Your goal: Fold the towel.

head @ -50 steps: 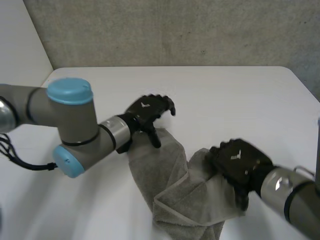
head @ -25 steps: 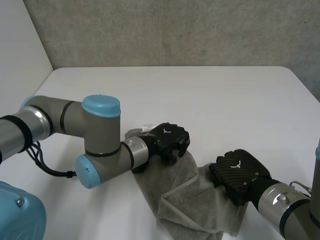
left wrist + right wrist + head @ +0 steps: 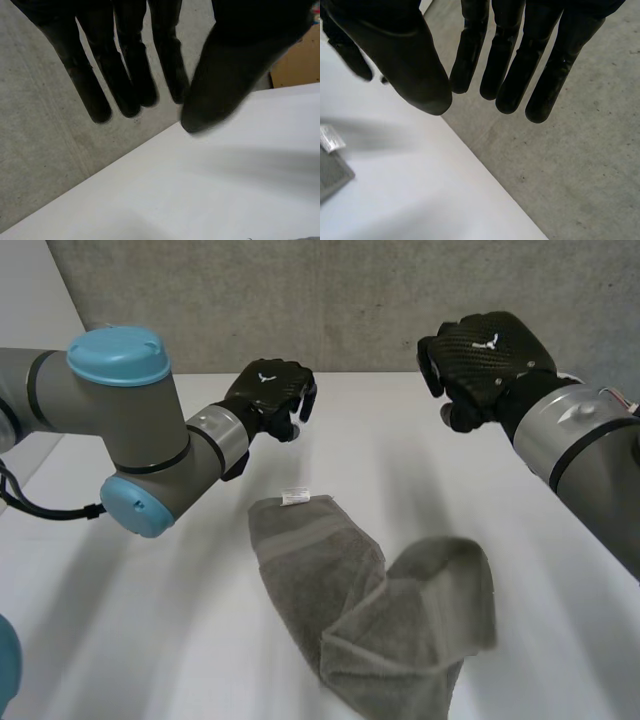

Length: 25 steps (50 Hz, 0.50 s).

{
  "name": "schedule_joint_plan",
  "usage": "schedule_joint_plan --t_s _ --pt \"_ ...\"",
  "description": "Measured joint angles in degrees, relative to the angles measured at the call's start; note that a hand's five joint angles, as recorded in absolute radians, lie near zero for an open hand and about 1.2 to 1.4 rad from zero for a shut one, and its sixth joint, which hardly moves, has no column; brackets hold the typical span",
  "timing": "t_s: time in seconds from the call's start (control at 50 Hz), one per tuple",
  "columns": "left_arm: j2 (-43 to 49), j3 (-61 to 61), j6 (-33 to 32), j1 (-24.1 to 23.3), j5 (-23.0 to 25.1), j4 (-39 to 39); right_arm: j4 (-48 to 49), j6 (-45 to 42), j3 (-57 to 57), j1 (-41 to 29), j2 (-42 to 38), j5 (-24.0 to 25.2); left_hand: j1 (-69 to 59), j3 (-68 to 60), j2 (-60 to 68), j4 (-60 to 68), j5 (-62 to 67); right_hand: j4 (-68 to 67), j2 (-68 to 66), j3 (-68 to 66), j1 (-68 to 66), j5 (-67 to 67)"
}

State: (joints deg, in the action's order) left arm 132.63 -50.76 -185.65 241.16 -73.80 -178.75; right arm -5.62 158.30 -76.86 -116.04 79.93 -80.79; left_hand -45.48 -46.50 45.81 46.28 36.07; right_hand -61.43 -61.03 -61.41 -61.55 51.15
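left hand (image 3: 268,395) high over table (image 3: 420,450), fingers partly curled, empty | right hand (image 3: 485,355) high, fingers partly curled, empty | towel (image 3: 370,605) rumpled below

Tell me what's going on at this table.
A two-armed robot is working on folding a grey towel. The towel lies rumpled and partly doubled over on the white table, its tag at the far corner. The left hand and right hand hang above the table's far side, fingers partly curled, holding nothing.

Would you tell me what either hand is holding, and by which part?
Nothing is held: the left hand and right hand are both partly closed, clear of the towel lying on the table.
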Motion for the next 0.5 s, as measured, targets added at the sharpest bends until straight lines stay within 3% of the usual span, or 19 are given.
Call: schedule_joint_plan --t_s 0.08,0.2,0.3,0.34,0.5 --pt "0.06 -4.55 1.24 -1.61 3.1 -0.24 -2.96 1.65 -4.35 0.05 -0.08 0.4 28.04 28.12 -28.06 -27.72 -29.28 0.0 0.0 0.0 0.0 0.0" --pt "3.93 -8.22 1.26 -4.73 8.4 -0.08 -2.61 0.92 -15.29 0.48 0.55 1.22 28.84 29.63 -29.14 -29.24 -31.35 1.65 1.32 1.57 2.08 -1.48" --pt "7.87 -8.77 -1.69 -6.53 10.55 0.22 -1.44 -2.65 -24.88 1.15 3.93 1.1 28.84 29.64 -29.14 -29.24 -31.48 34.33 34.44 34.41 35.22 -35.51" --pt "8.49 -8.75 -2.86 -6.77 10.77 0.29 -1.27 -3.67 -27.26 1.5 5.5 1.01 28.84 29.63 -29.14 -29.25 -31.49 41.05 40.95 40.9 41.01 -42.28" --pt "9.26 -8.55 -5.34 -7.05 11.06 0.41 -0.96 -5.26 -35.73 2.64 13.34 1.3 28.84 29.63 -29.14 -29.25 -31.46 46.25 46.27 47.11 47.99 -47.07"
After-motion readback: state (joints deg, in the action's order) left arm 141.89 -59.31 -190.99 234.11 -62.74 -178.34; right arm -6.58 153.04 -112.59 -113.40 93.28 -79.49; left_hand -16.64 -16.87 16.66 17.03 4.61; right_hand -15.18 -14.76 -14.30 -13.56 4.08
